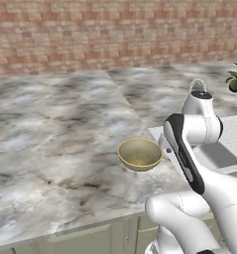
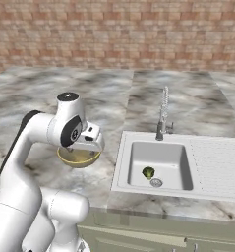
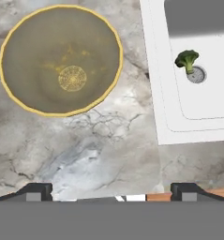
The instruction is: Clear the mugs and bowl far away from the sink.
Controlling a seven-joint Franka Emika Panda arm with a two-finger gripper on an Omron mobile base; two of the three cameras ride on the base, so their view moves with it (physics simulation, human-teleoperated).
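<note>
A: Hand view first: the gripper (image 3: pixel 111 190) hangs over bare marble counter (image 3: pixel 85 150), its two dark finger tips (image 3: pixel 36 190) standing far apart at the bottom edge, with nothing between them.

B: So the jaws are wide and empty. Where is the bowl?

A: The bowl (image 3: pixel 62 58) sits on the counter at the upper left of that view, well clear of the finger tips. It is upright, with a yellow rim and an olive inside bearing a round pattern at the bottom.

B: And against the sink?

A: The sink (image 3: pixel 179 84) lies to the right, its white rim near the bowl but not touching it. A small broccoli floret (image 3: pixel 187 59) stands in the basin just beside the drain (image 3: pixel 196 75).

B: Do the base views agree?

A: Yes. From the left base view the bowl (image 1: pixel 140 154) rests on the counter (image 1: pixel 55 139) just left of the sink's corner (image 1: pixel 157 133), with the arm (image 1: pixel 189 149) to its right. From the right base view the hand (image 2: pixel 87 140) hovers above the bowl (image 2: pixel 78 158), partly hiding it, and the chrome spring-neck faucet (image 2: pixel 163 115) rises behind the basin (image 2: pixel 161 165). A potted plant (image 1: pixel 236 79) stands at the far right of the left base view.
</note>
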